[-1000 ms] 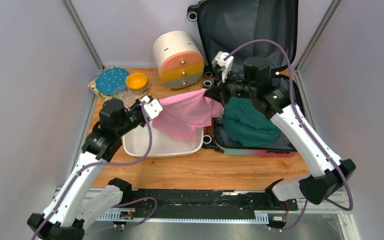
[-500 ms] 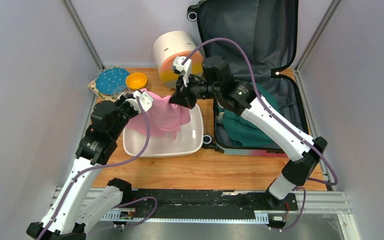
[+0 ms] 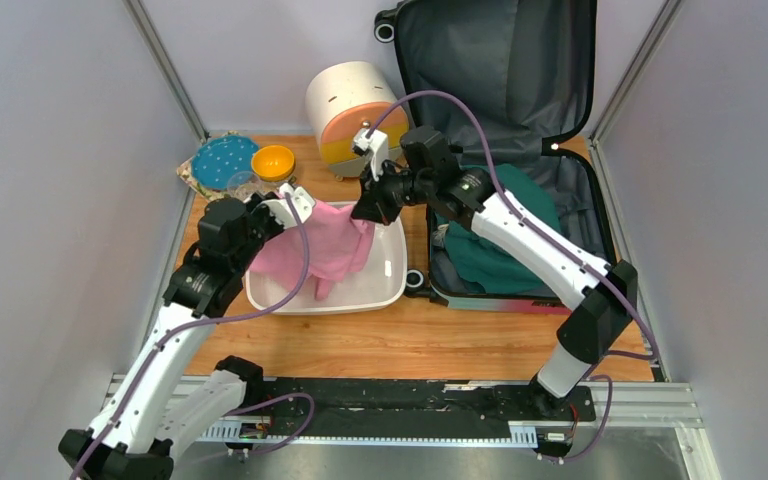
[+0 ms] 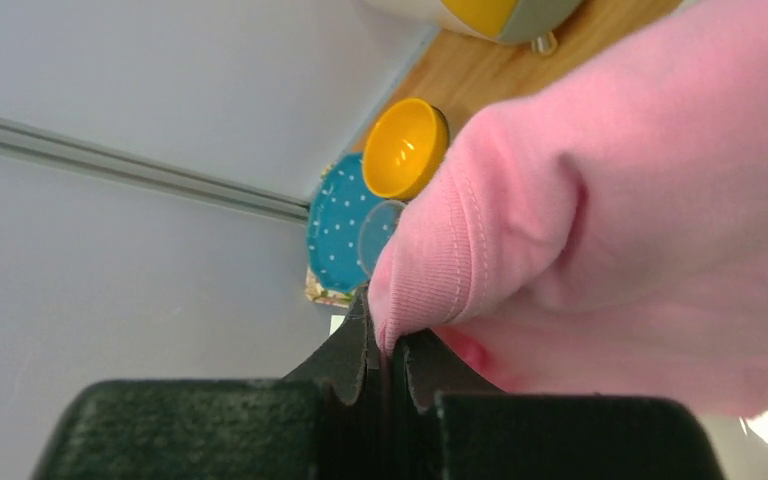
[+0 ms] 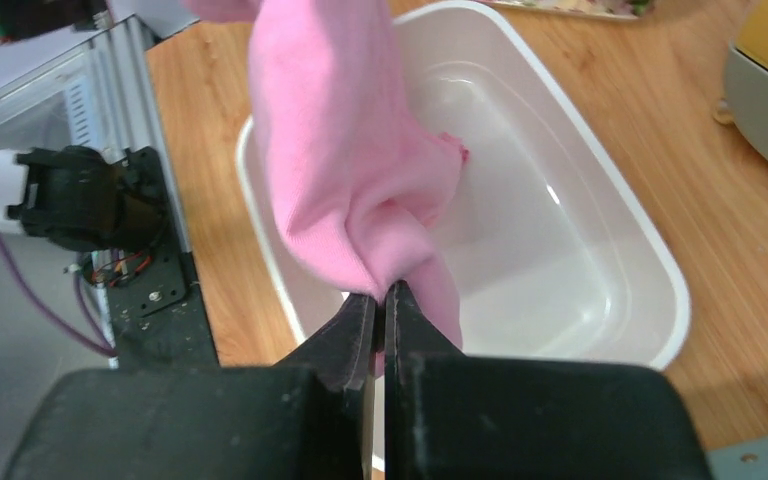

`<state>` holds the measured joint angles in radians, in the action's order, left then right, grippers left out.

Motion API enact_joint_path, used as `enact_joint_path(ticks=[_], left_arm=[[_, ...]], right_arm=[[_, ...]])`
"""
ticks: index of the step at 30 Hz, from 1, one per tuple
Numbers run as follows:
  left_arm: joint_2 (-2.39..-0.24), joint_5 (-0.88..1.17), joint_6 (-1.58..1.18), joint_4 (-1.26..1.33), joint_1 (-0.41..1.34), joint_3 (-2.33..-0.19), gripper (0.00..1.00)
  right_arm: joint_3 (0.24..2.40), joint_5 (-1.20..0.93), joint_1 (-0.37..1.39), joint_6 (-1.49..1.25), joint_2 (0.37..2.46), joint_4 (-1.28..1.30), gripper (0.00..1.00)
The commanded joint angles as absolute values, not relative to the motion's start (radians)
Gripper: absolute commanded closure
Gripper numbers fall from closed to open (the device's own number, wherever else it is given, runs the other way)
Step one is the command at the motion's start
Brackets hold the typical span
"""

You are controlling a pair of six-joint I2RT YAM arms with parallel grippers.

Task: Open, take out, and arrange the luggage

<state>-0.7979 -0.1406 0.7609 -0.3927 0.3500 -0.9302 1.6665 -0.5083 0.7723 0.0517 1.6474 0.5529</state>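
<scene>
The luggage (image 3: 570, 175) lies open at the back right, its dark grey lined lid standing up against the wall. A dark green garment (image 3: 505, 250) lies bunched in its lower half. A pink garment (image 3: 325, 245) hangs between both grippers over the white basin (image 3: 392, 285). My left gripper (image 3: 272, 212) is shut on the cloth's ribbed hem (image 4: 430, 290) at the basin's left end. My right gripper (image 3: 368, 208) is shut on a fold of the same pink garment (image 5: 355, 190), above the basin (image 5: 600, 250).
A round cream drawer cabinet (image 3: 357, 118) stands behind the basin. A teal dotted plate (image 3: 218, 160), an orange bowl (image 3: 273, 161) and a clear cup (image 3: 243, 185) sit at the back left. Bare wood runs along the front edge.
The right gripper carried the pink garment leftward from the suitcase's edge to over the basin. The cloth, once stretched out, now sags bunched into the basin. The left gripper stayed by the basin's left end.
</scene>
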Motion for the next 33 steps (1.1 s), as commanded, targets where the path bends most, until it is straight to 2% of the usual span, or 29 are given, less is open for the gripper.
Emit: enact_joint_path(ticks=[1, 10, 15, 23, 28, 33], left_arm=[[-0.870, -0.129, 0.750, -0.344, 0.339, -0.923, 1.00], [-0.894, -0.117, 0.698, -0.310, 0.333, -0.943, 1.00], [-0.848, -0.019, 0.612, -0.475, 0.331, -1.026, 1.00], [-0.733, 0.116, 0.537, -0.656, 0.331, -1.008, 1.00], [-0.739, 0.088, 0.560, -0.666, 0.333, -1.002, 1.00], [-0.824, 0.002, 0.620, -0.556, 0.333, -0.919, 1.00]], right_arm=[[1.739, -0.515, 0.674, 0.028, 1.719, 0.491, 1.00], [1.758, -0.532, 0.618, 0.060, 1.709, 0.515, 1.00], [1.741, -0.545, 0.636, 0.061, 1.628, 0.561, 1.00], [1.597, -0.532, 0.703, 0.072, 1.479, 0.606, 1.00], [1.552, -0.506, 0.707, 0.072, 1.460, 0.607, 1.00], [1.542, -0.477, 0.701, 0.124, 1.543, 0.563, 1.00]])
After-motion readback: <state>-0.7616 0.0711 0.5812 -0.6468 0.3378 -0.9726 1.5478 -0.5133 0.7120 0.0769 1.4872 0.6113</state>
